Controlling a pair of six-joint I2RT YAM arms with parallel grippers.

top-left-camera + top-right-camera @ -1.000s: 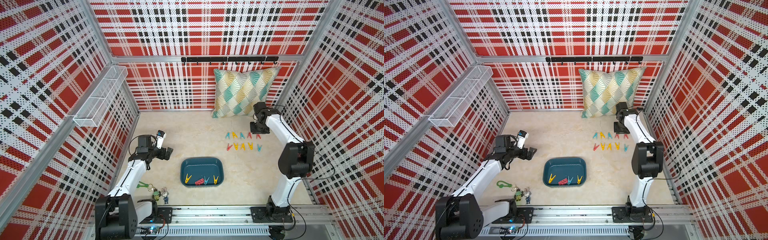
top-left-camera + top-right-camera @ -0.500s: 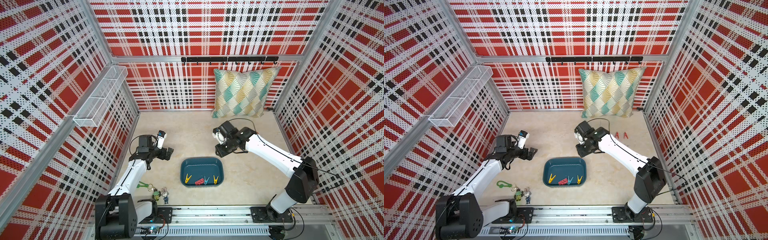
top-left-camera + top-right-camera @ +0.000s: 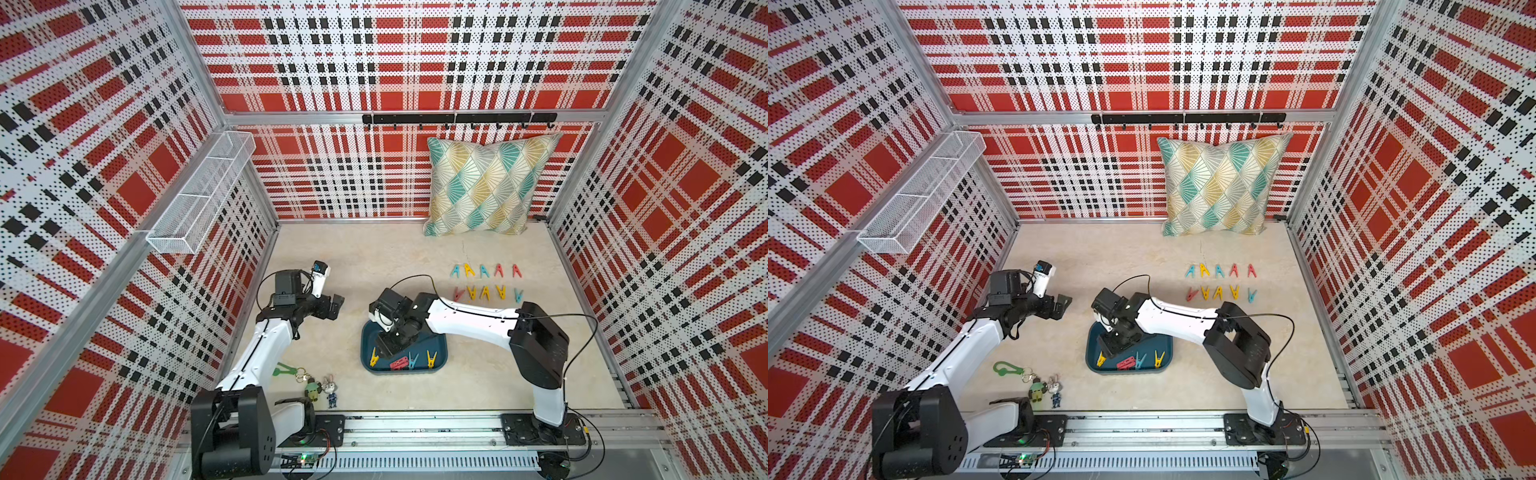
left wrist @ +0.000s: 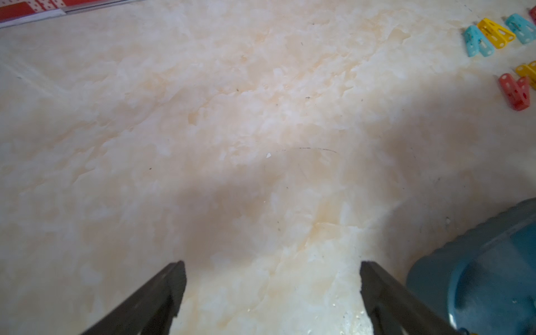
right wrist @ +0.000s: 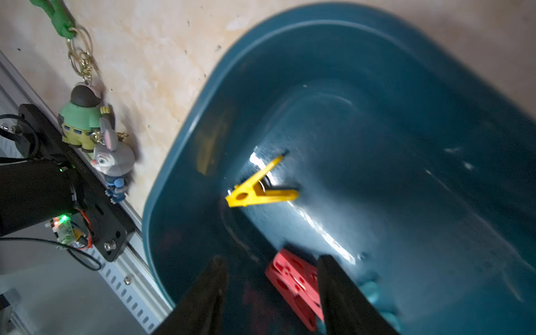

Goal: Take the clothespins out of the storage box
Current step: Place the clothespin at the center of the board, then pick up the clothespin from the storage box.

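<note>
The dark teal storage box (image 3: 440, 345) (image 3: 1163, 345) sits on the floor near the front. It holds several clothespins: a yellow one (image 3: 374, 357) (image 5: 258, 188), a red one (image 3: 399, 363) (image 5: 293, 278), a teal one (image 3: 412, 360) and another yellow one (image 3: 432, 359). My right gripper (image 3: 388, 347) (image 5: 271, 258) hangs open inside the box's left part, fingers straddling the red pin's end without gripping it. More clothespins (image 3: 484, 271) (image 3: 1219, 271) lie in two rows on the floor at the back right. My left gripper (image 3: 334, 305) (image 4: 269, 264) is open and empty over bare floor left of the box.
A patterned pillow (image 3: 486, 187) leans on the back wall under a black hook rail (image 3: 457, 118). A white wire basket (image 3: 199, 199) hangs on the left wall. A green clip with keychain figurines (image 3: 307, 378) (image 5: 87, 116) lies front left, by the metal base rail (image 3: 415, 428).
My right arm swung from the rows of pins at the back right down to the storage box, and its jaws opened wider. The left arm has not moved.
</note>
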